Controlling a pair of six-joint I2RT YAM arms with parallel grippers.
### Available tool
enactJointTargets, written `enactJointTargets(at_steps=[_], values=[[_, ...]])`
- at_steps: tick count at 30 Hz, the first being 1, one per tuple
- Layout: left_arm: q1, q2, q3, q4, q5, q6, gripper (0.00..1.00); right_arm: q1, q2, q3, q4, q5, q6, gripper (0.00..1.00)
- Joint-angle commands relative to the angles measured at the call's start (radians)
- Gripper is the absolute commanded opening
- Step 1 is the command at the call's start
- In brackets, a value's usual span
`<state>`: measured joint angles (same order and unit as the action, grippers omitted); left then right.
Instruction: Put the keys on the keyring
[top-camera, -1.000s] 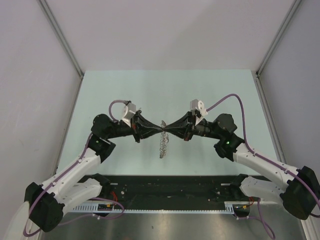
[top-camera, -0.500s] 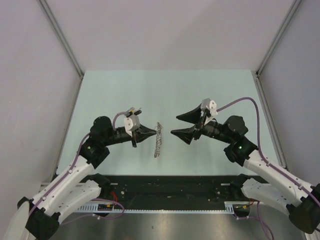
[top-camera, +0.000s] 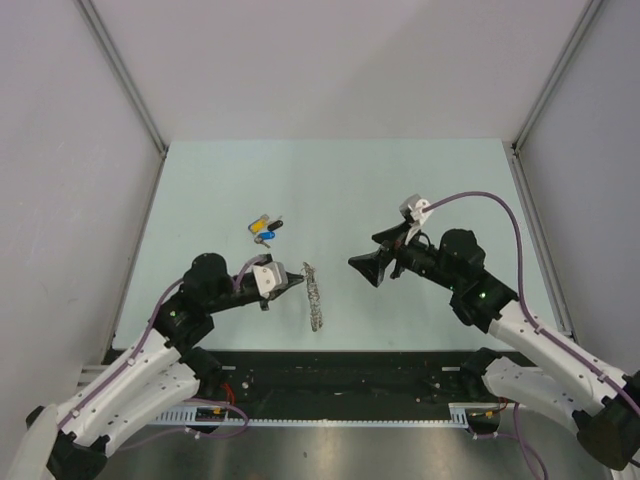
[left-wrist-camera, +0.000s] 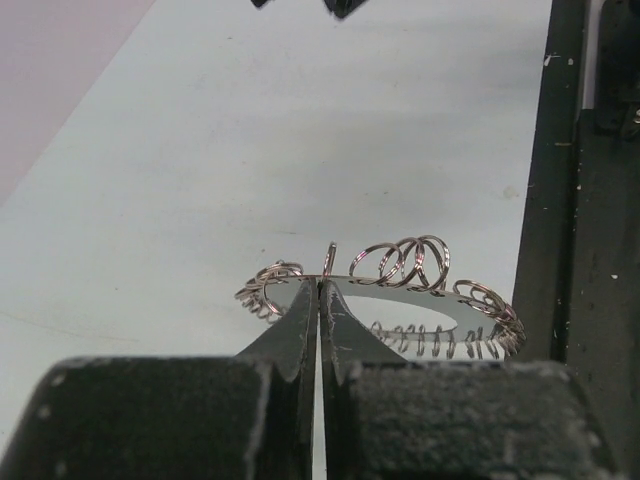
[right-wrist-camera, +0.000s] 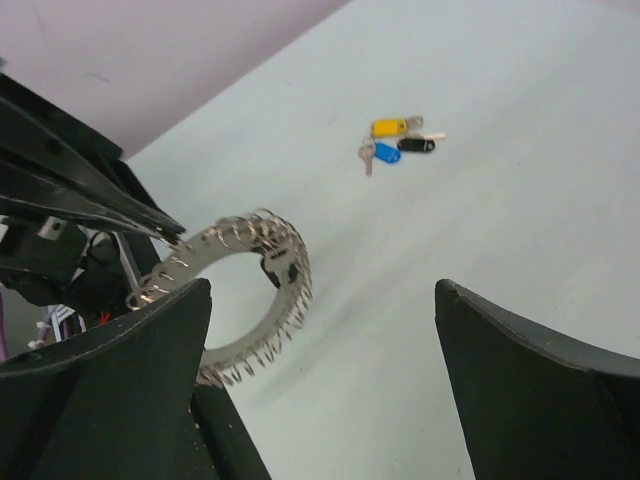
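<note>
The keyring (top-camera: 315, 297) is a flat silvery loop fringed with small wire rings, seen edge-on from above. My left gripper (top-camera: 296, 283) is shut on its rim; in the left wrist view the closed jaws (left-wrist-camera: 320, 287) pinch the band of the keyring (left-wrist-camera: 425, 299). The keys (top-camera: 266, 228), with yellow, blue and black heads, lie together on the table behind the left arm, apart from the ring. My right gripper (top-camera: 372, 262) stands open to the right of the ring, holding nothing. The right wrist view shows the keyring (right-wrist-camera: 250, 245), the keys (right-wrist-camera: 396, 142) and wide jaws (right-wrist-camera: 320, 287). A small dark piece sits on the ring's inner edge.
The pale green table (top-camera: 430, 190) is bounded by grey walls with metal rails at left and right. A black strip (top-camera: 350, 370) runs along the near edge between the arm bases. The left arm's fingers (right-wrist-camera: 150, 215) reach in at the upper left of the right wrist view.
The right gripper let go of the ring, opened wide and drew back to the right. The left arm pulled back toward the near left with the ring, uncovering the keys.
</note>
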<state>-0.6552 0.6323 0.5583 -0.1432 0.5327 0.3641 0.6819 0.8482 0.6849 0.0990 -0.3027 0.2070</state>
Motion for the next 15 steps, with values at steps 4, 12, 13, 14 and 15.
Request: enactJointTargets(at_steps=[4, 12, 13, 14, 15], values=[[-0.009, -0.039, -0.024, 0.031, -0.085, 0.009, 0.00, -0.015, 0.144, 0.018, 0.021, 0.005, 0.023, 0.96], [-0.009, -0.034, -0.037, 0.048, -0.274, -0.211, 0.00, -0.013, 0.287, 0.018, 0.131, 0.020, 0.022, 0.89], [-0.009, -0.020, -0.038, 0.056, -0.270, -0.226, 0.00, -0.012, 0.296, 0.018, 0.136, 0.020, 0.022, 0.89], [-0.009, -0.013, -0.038, 0.065, -0.270, -0.249, 0.00, -0.010, 0.304, 0.018, 0.139, 0.022, 0.022, 0.89], [-0.009, 0.001, -0.035, 0.067, -0.281, -0.261, 0.00, -0.008, 0.304, 0.016, 0.139, 0.024, 0.020, 0.88]])
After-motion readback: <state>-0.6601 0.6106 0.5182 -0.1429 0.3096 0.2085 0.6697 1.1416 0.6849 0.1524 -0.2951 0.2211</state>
